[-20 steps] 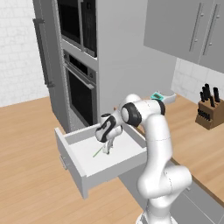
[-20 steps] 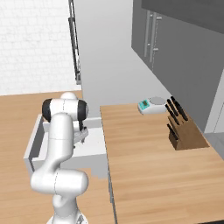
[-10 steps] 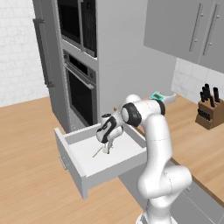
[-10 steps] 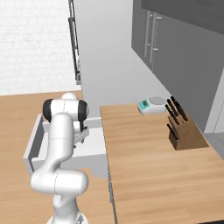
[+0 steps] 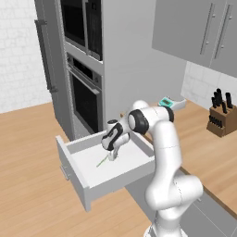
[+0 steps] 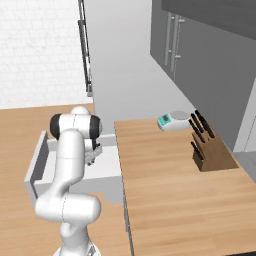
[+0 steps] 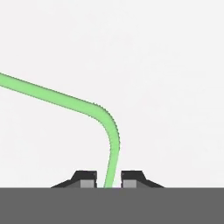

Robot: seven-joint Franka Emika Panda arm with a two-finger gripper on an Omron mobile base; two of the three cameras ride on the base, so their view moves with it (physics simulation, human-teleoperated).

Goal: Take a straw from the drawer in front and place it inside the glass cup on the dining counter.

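The drawer (image 5: pixel 74 172) stands pulled out below the ovens, its pale inside showing. In it lies the thin green straw (image 5: pixel 102 160), which in the hand view runs as a bent green line (image 7: pixel 65 98) from the left down between my fingertips (image 7: pixel 86 178). My gripper (image 5: pixel 112 155) reaches down into the drawer and is closing around the short end of the straw (image 7: pixel 110 175). In the right base view the gripper (image 6: pixel 92 159) hangs over the drawer (image 6: pixel 38 165), partly behind the arm. The glass cup and the dining counter are out of view.
Black-glass oven doors (image 5: pixel 85 99) rise behind the drawer. A wooden counter (image 6: pixel 170 185) to the right carries a knife block (image 6: pixel 207 150) and a small scale (image 6: pixel 172 120). Wood floor (image 5: pixel 28 185) lies left of the drawer.
The jaws have closed in from wide open towards the straw. The arm has barely moved, and the drawer has slid out a little further.
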